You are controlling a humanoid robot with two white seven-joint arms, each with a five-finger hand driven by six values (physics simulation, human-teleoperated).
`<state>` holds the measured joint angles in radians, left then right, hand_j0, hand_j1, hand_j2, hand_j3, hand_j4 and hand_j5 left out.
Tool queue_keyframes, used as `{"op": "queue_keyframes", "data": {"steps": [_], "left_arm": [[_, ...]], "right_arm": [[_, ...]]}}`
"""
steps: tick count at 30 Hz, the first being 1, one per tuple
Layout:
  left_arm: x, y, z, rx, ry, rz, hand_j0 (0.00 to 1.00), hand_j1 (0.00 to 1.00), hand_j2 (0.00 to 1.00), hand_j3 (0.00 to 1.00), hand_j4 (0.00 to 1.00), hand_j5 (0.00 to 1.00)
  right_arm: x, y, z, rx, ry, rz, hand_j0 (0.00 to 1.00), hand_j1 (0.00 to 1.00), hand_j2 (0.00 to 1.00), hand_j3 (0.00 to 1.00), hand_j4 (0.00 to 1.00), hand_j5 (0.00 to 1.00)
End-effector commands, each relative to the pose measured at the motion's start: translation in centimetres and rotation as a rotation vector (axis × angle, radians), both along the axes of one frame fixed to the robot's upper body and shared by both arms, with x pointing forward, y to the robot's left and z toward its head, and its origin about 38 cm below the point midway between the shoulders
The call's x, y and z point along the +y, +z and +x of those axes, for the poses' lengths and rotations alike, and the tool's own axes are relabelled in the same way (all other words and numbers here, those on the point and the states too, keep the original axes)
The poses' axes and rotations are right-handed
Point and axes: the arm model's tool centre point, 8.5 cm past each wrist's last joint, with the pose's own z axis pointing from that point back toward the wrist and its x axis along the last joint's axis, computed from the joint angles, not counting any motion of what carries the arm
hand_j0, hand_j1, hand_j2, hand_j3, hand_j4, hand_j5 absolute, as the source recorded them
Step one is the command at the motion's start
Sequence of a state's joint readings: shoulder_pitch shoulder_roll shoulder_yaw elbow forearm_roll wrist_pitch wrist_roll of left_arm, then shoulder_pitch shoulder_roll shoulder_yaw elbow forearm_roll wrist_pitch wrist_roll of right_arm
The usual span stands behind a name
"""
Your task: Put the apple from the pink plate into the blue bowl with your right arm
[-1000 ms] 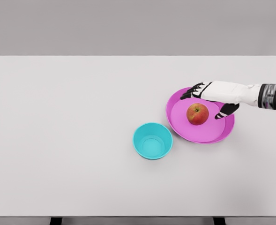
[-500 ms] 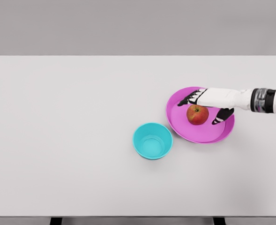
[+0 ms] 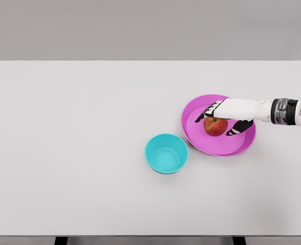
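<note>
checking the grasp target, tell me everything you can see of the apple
The apple is red with yellowish patches, round, and sits on the pink plate, at about the plate's middle. The right hand comes over it from the right: dark fingers lie across its top and a thumb sits at its right side. Whether they press it cannot be told. The top is partly hidden.

table (image 3: 89,153): matt, smooth, light grey, no grain or texture. pink plate (image 3: 242,145): smooth plastic look, soft sheen on the rim. blue bowl (image 3: 165,153): same smooth plastic look, mostly matt. apple (image 3: 215,126): smooth skin, faint gloss, red-yellow mottling. robot hand (image 3: 227,116), right of frame: white hard-shell casing, semi-gloss; fingertips (image 3: 200,118) dark, matt, rubber-like. Wrist band looks like grey metal.
</note>
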<state>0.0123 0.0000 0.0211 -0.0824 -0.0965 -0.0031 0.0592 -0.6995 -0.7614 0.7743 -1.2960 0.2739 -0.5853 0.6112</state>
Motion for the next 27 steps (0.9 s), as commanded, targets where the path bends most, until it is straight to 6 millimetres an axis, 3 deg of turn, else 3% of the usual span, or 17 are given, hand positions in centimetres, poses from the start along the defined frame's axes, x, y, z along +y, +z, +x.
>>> {"op": "queue_keyframes", "data": {"steps": [1, 9, 27], "left_arm": [[0.0, 0.0, 0.0, 0.001, 0.0, 0.001, 1.0, 1.0, 1.0, 1.0, 1.0, 1.0], [0.0, 0.0, 0.0, 0.001, 0.0, 0.001, 1.0, 1.0, 1.0, 1.0, 1.0, 1.0], [0.0, 0.0, 0.0, 0.001, 0.0, 0.001, 1.0, 1.0, 1.0, 1.0, 1.0, 1.0]], "right_arm": [[0.0, 0.0, 0.0, 0.002, -0.003, 0.006, 0.7, 0.7, 0.7, 0.7, 0.7, 0.7], [0.1, -0.3, -0.1, 0.011, 0.003, -0.001, 0.56, 0.56, 0.56, 0.56, 0.56, 0.56], [1.6, 3.3, 0.0, -0.081, 0.073, 0.005, 0.56, 0.56, 0.56, 0.56, 0.56, 0.56]]}}
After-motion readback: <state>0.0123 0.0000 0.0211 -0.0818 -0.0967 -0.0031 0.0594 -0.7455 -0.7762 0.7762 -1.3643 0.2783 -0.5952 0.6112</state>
